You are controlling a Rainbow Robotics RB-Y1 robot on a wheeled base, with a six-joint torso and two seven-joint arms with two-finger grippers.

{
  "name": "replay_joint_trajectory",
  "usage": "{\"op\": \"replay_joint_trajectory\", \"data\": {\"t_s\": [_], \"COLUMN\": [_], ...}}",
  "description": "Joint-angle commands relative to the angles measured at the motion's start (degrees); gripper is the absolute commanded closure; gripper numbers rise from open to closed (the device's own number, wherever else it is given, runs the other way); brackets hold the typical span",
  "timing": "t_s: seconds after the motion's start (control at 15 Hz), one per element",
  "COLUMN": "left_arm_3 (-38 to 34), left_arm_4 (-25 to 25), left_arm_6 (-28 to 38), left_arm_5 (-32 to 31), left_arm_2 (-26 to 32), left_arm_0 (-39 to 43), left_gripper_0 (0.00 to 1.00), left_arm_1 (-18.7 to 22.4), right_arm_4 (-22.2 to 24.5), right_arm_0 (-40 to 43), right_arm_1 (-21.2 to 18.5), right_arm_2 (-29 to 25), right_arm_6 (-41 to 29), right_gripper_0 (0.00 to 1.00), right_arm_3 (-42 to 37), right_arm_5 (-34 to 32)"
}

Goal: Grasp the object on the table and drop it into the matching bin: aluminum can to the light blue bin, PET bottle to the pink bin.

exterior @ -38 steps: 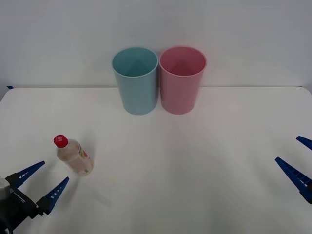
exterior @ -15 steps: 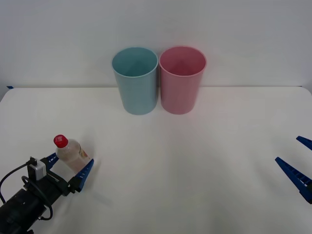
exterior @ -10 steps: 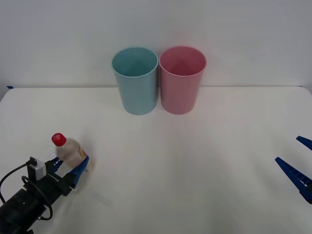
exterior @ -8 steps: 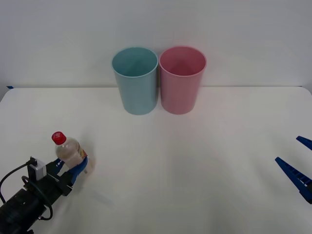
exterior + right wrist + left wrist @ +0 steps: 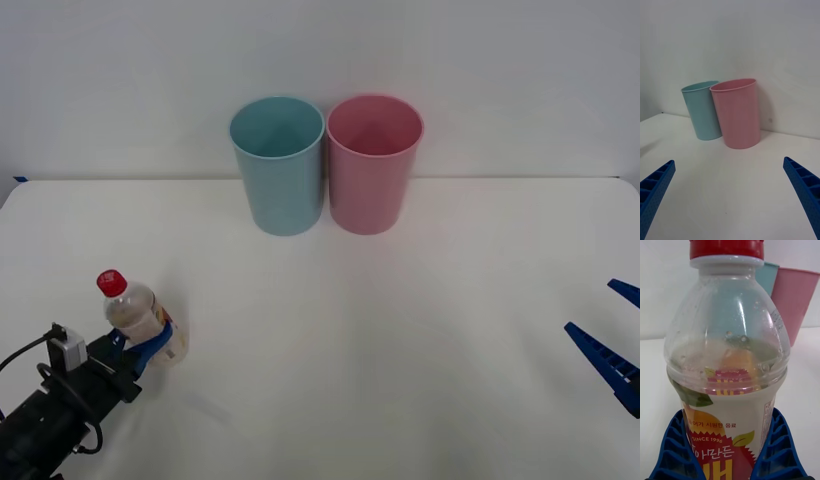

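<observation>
Front view: PET bottle (image 5: 133, 317) sits at the near left of the table (image 5: 400, 330), red cap (image 5: 111, 282) tilted up and away toward the far left, lower body clamped between the blue ribbed fingers of the left gripper (image 5: 140, 345). Whether the base touches the tabletop or hangs just above it cannot be told from this angle. Left wrist view confirms the grip: one finger (image 5: 672, 450) presses the label on one side and the other finger (image 5: 778, 450) on the opposite side, both in contact with the bottle (image 5: 726, 382) at its pale label (yellow-red print, leaf graphic); the clear upper part looks empty, with droplets inside. Left arm enters from the near left corner, with a small grey connector and black cable on the wrist. Well apart from the bottle, at the far middle of the table, the light blue bin (image 5: 278, 165) and the pink bin (image 5: 373, 163) stand upright, side by side, touching or nearly so, blue to the left. Right gripper (image 5: 618, 330) is at the right edge of the table, holding nothing; right wrist view shows its fingers (image 5: 655, 187) spread wide.
</observation>
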Motion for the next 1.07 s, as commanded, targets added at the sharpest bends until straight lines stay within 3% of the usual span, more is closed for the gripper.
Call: {"op": "replay_joint_trajectory", "data": {"t_s": [0.07, 0.4, 0.67, 1.07], "left_arm_3": [-4.6, -14.6, -19.7, -20.4], "left_arm_4": [2.6, 3.7, 3.7, 3.1], "left_arm_6": [2.7, 12.6, 19.5, 23.1], "left_arm_5": [0.0, 0.6, 0.7, 2.5], "left_arm_2": [0.0, 1.4, 0.0, -2.2], "left_arm_0": [1.9, 3.9, 0.8, -8.6], "left_gripper_0": [1.00, 1.00, 1.00, 1.00], "left_arm_1": [0.4, 0.4, 0.4, 0.6], "right_arm_4": [0.0, 0.0, 0.0, 0.0], "right_arm_0": [0.0, 0.0, 0.0, 0.0], "right_arm_1": [0.0, 0.0, 0.0, 0.0], "right_arm_2": [0.0, 0.0, 0.0, 0.0], "right_arm_6": [0.0, 0.0, 0.0, 0.0], "right_gripper_0": [0.00, 0.00, 0.00, 0.00], "right_arm_3": [0.0, 0.0, 0.0, 0.0], "right_arm_5": [0.0, 0.0, 0.0, 0.0]}}
